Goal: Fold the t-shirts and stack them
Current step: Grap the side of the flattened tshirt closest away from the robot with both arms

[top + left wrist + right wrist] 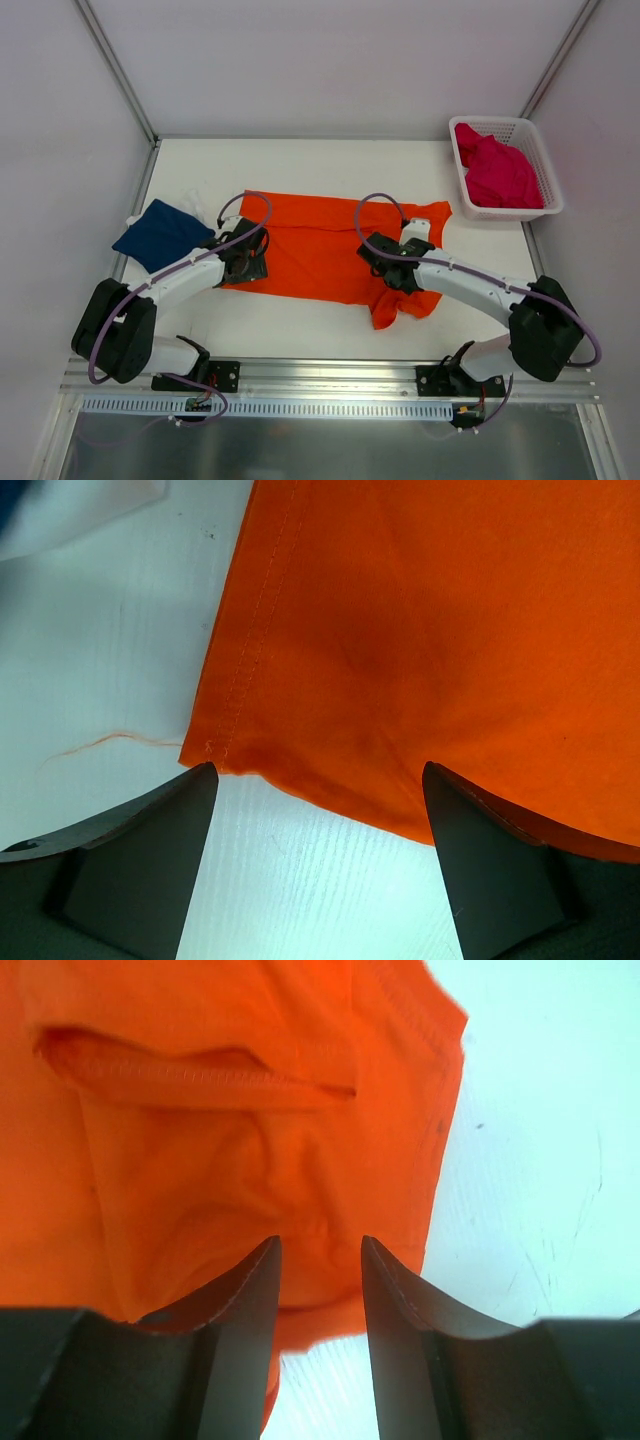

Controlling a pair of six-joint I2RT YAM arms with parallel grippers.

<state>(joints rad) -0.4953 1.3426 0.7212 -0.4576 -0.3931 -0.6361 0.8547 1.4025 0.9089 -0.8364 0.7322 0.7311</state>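
Observation:
The orange t-shirt [320, 245] lies spread flat mid-table, its near right sleeve bunched [395, 305]. The navy t-shirt [160, 233] lies folded at the left. The magenta t-shirt [497, 172] is crumpled in the basket. My left gripper [245, 262] is wide open and low over the orange shirt's near left hem corner [215, 745]; in the left wrist view the gripper [318, 775] straddles that edge, holding nothing. My right gripper [395, 268] is over the right sleeve area; in the right wrist view it [320, 1245] is open with a narrow gap above wrinkled orange cloth [230, 1160].
The white mesh basket [515, 128] stands at the back right corner. A small white scrap [195, 198] lies beside the navy shirt. White table [300, 330] shows in front of the orange shirt. Metal frame posts and walls bound the table.

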